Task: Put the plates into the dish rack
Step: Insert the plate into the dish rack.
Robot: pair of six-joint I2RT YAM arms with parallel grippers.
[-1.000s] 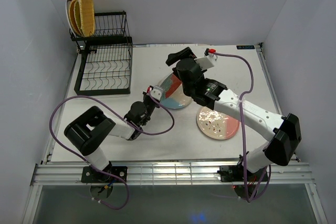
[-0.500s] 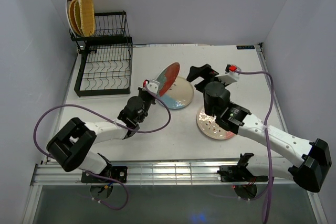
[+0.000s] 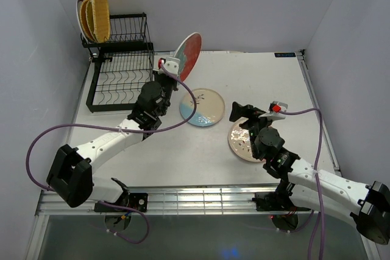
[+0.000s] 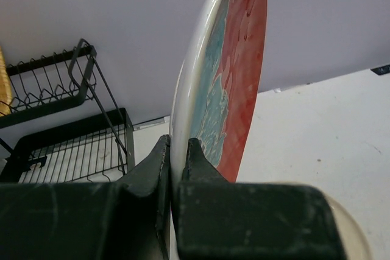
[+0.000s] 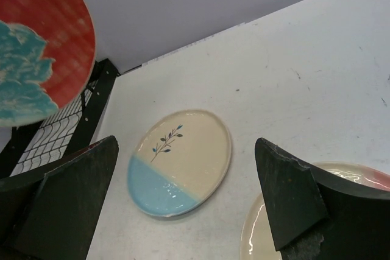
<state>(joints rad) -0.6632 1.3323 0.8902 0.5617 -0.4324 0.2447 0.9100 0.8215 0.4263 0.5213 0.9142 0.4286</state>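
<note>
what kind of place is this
Probably a robot test cell, not a kitchen: bare white walls box in a table, with two arms bolted at its edge and a staged dish rack.

Red-teal plate [image 4: 244, 77] looks glossy glazed; dish rack [image 3: 119, 45] is black metal wire.

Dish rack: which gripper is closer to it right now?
Left. The left gripper, shut on the red plate, hangs just right of the dish rack; the right gripper is open by the pink plate, much farther right.
</note>
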